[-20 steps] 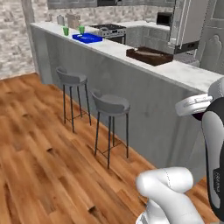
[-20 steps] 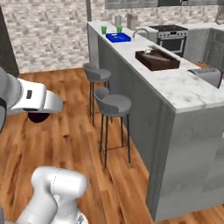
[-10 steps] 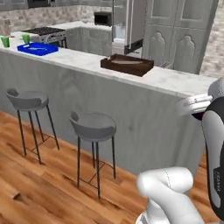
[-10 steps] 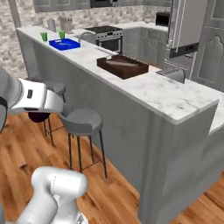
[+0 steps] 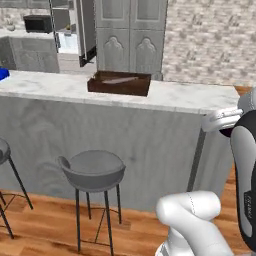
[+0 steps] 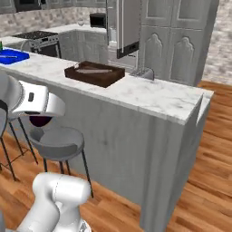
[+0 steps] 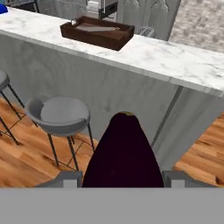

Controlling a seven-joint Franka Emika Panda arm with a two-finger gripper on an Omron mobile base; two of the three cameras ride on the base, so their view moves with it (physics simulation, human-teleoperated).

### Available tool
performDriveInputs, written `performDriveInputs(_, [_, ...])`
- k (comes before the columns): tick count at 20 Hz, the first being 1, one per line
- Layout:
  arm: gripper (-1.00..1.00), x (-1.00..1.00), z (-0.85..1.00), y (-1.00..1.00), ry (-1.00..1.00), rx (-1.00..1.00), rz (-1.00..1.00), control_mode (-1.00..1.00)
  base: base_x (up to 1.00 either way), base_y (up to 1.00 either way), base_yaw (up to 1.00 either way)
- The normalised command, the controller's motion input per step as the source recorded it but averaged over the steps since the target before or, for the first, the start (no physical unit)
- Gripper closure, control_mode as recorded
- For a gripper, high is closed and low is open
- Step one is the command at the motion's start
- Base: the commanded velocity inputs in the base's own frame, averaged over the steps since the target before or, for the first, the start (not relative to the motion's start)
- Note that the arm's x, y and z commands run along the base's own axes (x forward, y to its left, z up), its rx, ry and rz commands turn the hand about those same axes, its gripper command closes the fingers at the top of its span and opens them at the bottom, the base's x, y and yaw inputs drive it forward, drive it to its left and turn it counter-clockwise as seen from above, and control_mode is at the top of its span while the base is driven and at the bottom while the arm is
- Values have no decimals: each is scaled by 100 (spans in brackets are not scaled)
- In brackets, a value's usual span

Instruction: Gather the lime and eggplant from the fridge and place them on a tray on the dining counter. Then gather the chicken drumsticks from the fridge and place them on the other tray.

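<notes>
Between the two grey fingertips (image 7: 65, 178) at the bottom of the hand view sits the eggplant (image 7: 123, 153), dark purple, its lower end hidden behind the grey gripper body; the gripper (image 7: 122, 179) is clamped on it, out in front of the marble dining counter (image 7: 175, 61). In the right base view just a sliver of eggplant peeks below the white hand. One brown tray (image 5: 119, 83) rests on the counter; whatever pale thing lies inside is hard to make out. A blue tray (image 6: 11, 56) is cropped at the left. Two stools (image 5: 92, 172) show, one mostly cut off.
</notes>
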Motion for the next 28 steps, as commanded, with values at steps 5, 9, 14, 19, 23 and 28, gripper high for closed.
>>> performDriveInputs(5, [100, 0, 0, 0, 0, 0, 0, 100, 44, 78, -58])
performDriveInputs(9, [100, 0, 0, 0, 0, 0, 0, 100, 33, 98, -46])
performDriveInputs(14, [100, 0, 0, 0, 0, 0, 0, 100, 18, 93, -33])
performDriveInputs(19, [100, 0, 0, 0, 0, 0, 0, 100, 32, 47, -19])
performDriveInputs(23, [100, 0, 0, 0, 0, 0, 0, 100, 62, 17, -11])
performDriveInputs(28, [100, 0, 0, 0, 0, 0, 0, 100, 54, 0, -7])
